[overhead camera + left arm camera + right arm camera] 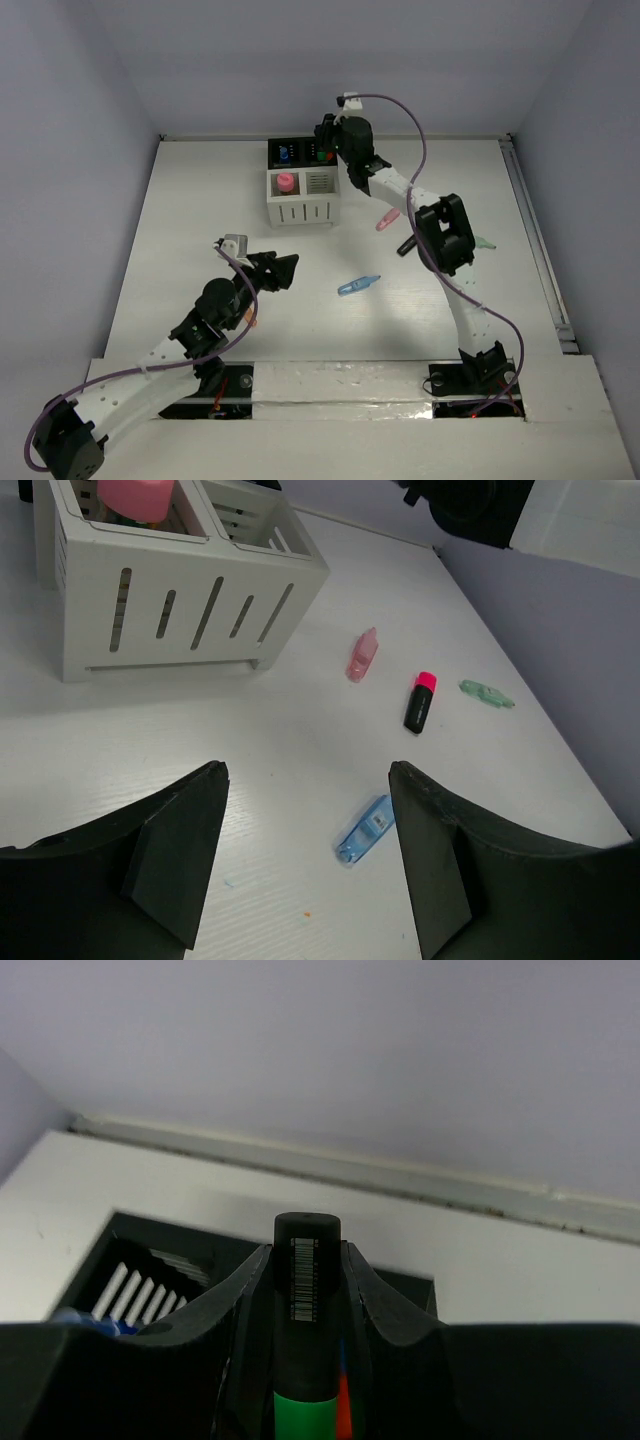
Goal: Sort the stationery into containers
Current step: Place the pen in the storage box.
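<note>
White table [200, 200], pale lavender walls [250, 60]

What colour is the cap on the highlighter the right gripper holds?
Green; the highlighter shows best in the right wrist view.

The block [300, 212] is standing by the table's [200, 200] far edge, one highlighter [286, 183] sitting in its back left cup [283, 212]. The right gripper [307, 1270] is holding another highlighter [306, 1340] over the back right cup [312, 146]. Right of the block are lying a pen [386, 222], a third highlighter [405, 246] just nearer, a second pen [485, 243] toward the right edge, and a third pen [358, 285] mid-table.
</note>
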`<state>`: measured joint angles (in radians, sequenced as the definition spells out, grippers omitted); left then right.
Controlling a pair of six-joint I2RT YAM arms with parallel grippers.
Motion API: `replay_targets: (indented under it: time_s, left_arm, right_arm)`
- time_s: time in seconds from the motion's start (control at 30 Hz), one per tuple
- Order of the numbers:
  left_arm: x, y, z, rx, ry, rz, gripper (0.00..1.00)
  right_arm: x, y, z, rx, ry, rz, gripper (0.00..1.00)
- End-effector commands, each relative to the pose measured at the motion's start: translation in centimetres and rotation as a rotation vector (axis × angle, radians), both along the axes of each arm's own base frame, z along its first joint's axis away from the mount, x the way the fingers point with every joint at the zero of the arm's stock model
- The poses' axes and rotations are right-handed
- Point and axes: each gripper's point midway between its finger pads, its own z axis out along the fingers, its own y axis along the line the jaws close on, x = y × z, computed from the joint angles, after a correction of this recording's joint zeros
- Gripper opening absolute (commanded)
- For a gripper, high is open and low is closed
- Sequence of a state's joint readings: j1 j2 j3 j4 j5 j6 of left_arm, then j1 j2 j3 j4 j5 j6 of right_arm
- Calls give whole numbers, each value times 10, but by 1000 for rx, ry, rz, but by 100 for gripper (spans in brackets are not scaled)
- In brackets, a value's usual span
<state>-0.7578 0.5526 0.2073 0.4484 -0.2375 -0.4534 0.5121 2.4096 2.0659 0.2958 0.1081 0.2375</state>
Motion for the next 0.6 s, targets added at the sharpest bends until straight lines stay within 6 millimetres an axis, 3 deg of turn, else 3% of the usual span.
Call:
replay_targets:
  time_s: [0.0, 0.1, 0.13, 0.33, 0.5, 0.53, 0.57]
  left_arm:
    - [1, -4, 18, -44, -48, -10, 62]
    - [1, -5, 18, -44, -45, -12, 62]
    - [2, -5, 16, -39, -41, -12, 62]
    - [2, -5, 15, -39, -41, -10, 62]
    - [2, -8, 14, -46, -35, -18, 61]
    - [2, -8, 14, -45, -34, -20, 61]
    - [2, -8, 13, -42, -33, -20, 61]
  right_arm:
    - [-20, 11, 64, 54, -178, 11, 11]
    - [-25, 14, 65, 39, -188, 18, 24]
    - [-25, 14, 66, 39, -191, 18, 35]
    - [-36, 11, 103, 85, -226, 33, 69]
    - [-57, -12, 134, 94, -230, -18, 74]
    - [-66, -27, 152, 97, -235, -64, 71]
    - [-70, -36, 124, 34, -142, -92, 66]
